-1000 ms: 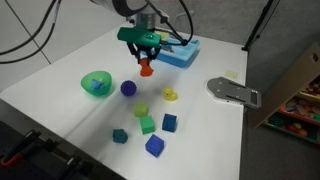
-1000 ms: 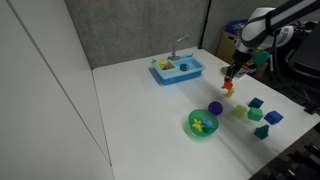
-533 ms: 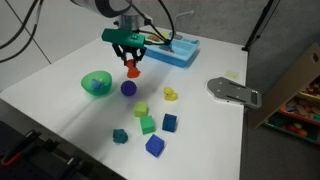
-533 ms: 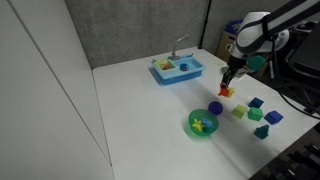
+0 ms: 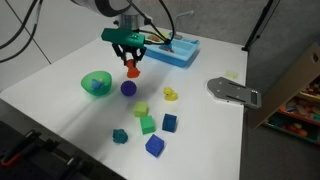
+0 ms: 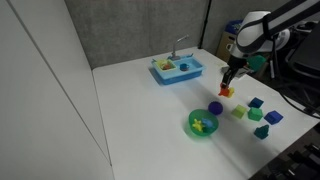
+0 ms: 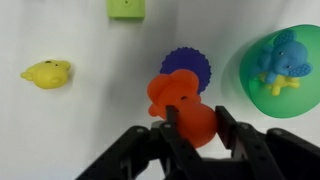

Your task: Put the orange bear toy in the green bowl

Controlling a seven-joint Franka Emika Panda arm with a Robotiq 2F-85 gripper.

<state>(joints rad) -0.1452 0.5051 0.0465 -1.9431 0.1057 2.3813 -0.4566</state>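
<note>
White tabletop: gripper (image 5: 131, 62) pinches the orange bear toy (image 5: 131, 70) midair over purple ball (image 5: 128, 88), green bowl (image 5: 85, 82) sits off sideways.

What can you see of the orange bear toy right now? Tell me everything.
The orange bear toy is a small, lumpy orange-red figurine that looks smooth and rubbery. It is clamped between the fingers of the gripper and held clear of the white table in both exterior views. In the wrist view it overlaps the purple ball below, with the green bowl off to the side. Only the fingers touch it.
</note>
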